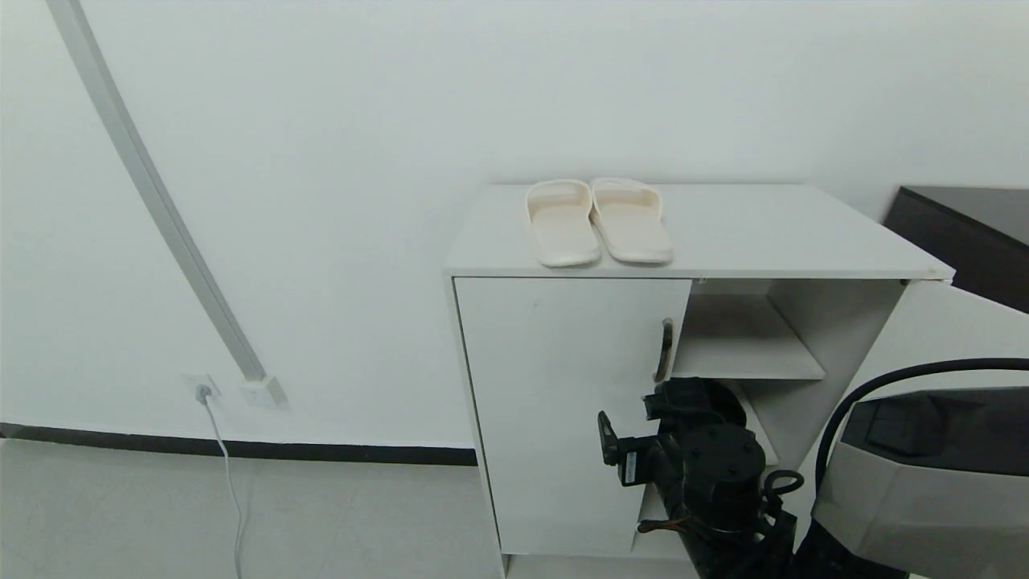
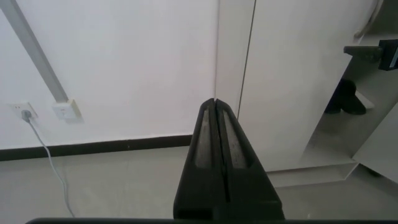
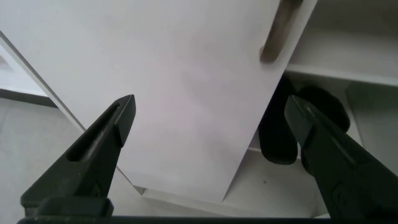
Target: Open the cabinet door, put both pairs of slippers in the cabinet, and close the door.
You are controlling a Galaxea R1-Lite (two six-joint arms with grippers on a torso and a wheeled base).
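Two fingers of the left gripper (image 2: 214, 109) were pressed together on nothing, with the closed left door (image 2: 280, 74) of the cabinet (image 1: 764, 233) ahead of it. One cream pair of slippers (image 1: 599, 221) lay on the cabinet top, above the right gripper (image 3: 210, 106). That gripper was spread wide below the door handle (image 3: 278, 31). Dark slippers (image 3: 277, 140) sat on the lower shelf just beyond it, with the open right door (image 1: 949, 330) to its right.
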